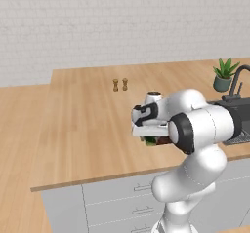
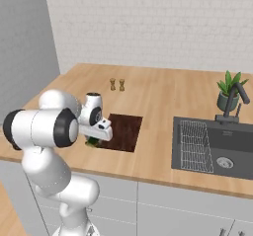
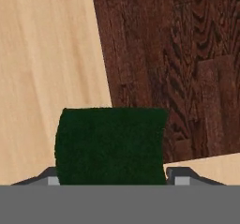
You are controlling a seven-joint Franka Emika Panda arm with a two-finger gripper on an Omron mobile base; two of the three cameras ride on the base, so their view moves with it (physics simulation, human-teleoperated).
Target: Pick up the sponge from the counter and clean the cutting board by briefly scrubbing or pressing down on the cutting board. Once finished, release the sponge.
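Observation:
My gripper [image 3: 115, 177] is shut on the dark green sponge [image 3: 110, 145], whose sides fill the gap between the two fingertips. The sponge [image 2: 92, 142] hangs under the hand at the near left corner of the dark reddish-brown cutting board [image 2: 123, 131]. In the hand view the sponge overlaps the board's [image 3: 178, 63] left edge, with light-wood counter [image 3: 47, 54] to the left. From the left base view, a sliver of green sponge [image 1: 150, 141] and of the board [image 1: 163, 140] peeks out beneath the hand; the arm hides the rest of the board.
Two small shakers [image 2: 117, 84] stand on the counter behind the board. To the right lie a black sink [image 2: 217, 146] with a faucet [image 2: 234, 99] and a potted plant [image 2: 229, 92]. The counter's front edge [image 2: 128, 173] runs just before the board.

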